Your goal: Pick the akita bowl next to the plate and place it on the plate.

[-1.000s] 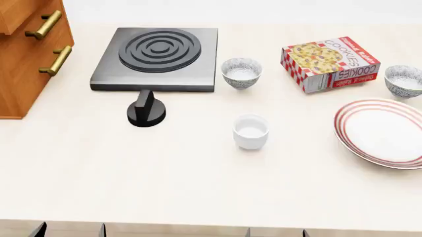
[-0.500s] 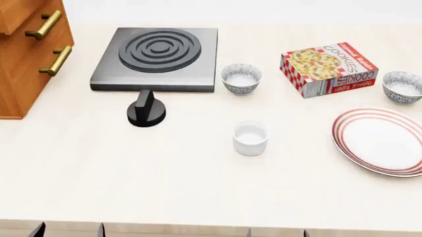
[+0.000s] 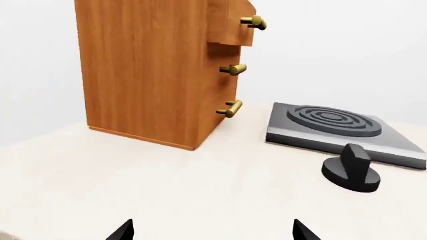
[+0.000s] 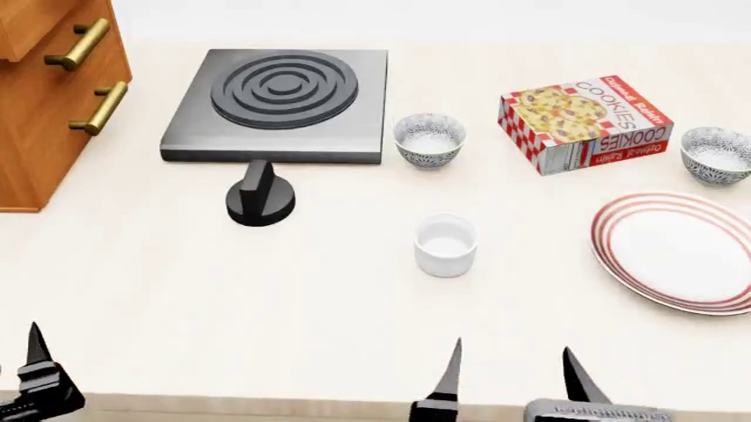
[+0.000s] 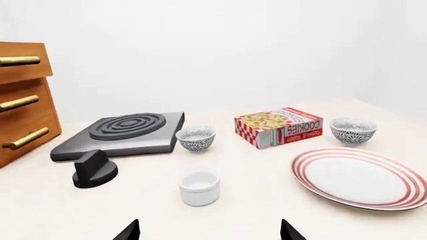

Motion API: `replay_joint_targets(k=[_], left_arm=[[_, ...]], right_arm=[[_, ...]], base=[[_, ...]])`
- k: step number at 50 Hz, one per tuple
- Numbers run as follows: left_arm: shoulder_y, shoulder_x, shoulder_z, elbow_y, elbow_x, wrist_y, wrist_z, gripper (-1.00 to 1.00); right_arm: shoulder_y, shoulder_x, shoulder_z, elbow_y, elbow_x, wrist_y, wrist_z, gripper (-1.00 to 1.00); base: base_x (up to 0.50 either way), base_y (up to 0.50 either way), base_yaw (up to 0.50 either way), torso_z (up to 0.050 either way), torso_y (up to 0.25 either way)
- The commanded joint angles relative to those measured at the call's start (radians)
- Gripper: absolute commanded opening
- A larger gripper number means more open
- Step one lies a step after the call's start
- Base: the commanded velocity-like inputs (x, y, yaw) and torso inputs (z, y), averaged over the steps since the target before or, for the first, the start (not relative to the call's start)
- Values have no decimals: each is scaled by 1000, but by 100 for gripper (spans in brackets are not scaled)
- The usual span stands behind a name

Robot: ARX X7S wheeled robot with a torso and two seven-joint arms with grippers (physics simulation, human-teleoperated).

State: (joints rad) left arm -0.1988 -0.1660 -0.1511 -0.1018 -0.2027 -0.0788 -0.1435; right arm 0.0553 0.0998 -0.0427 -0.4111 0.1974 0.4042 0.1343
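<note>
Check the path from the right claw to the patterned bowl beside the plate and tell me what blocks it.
Nothing blocks it. The right claw is open at the table's near edge; the akita bowl sits beyond the plate, so the reach crosses only that low plate.

Right claw: black pointed fingertips; left claw: black, blocky base.

Both grippers now in head view at near table edge: right gripper jaws spread, white cup beyond its left jaw; left gripper only partly in frame. Objects unmoved versus half-second back.
</note>
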Motion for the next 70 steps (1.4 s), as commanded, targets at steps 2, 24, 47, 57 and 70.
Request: replay_joint_targets(k=[2, 24, 47, 57, 70], left_arm=[[-76, -28, -70, -137, -27, 74, -18, 100], [-75, -33, -54, -143, -33, 74, -18, 100], [-73, -37, -42, -156, -34, 91, -25, 100], [-71, -41, -39, -148, -40, 84, -29, 100], [-68, -44, -35, -149, -44, 87, -33, 100]], right_arm=[[124, 37, 47, -289, 113, 314, 60, 100], [277, 83, 96, -359, 190, 427, 75, 100], [265, 86, 109, -334, 234, 430, 76, 100], [266, 89, 109, -336, 242, 431, 85, 100], [267, 94, 106, -340, 256, 433, 94, 100]], base=[[0, 0, 0, 0, 0], [0, 0, 0, 0, 0], [0, -329, 0, 0, 0], [0, -500, 0, 0, 0], [0, -500, 0, 0, 0]])
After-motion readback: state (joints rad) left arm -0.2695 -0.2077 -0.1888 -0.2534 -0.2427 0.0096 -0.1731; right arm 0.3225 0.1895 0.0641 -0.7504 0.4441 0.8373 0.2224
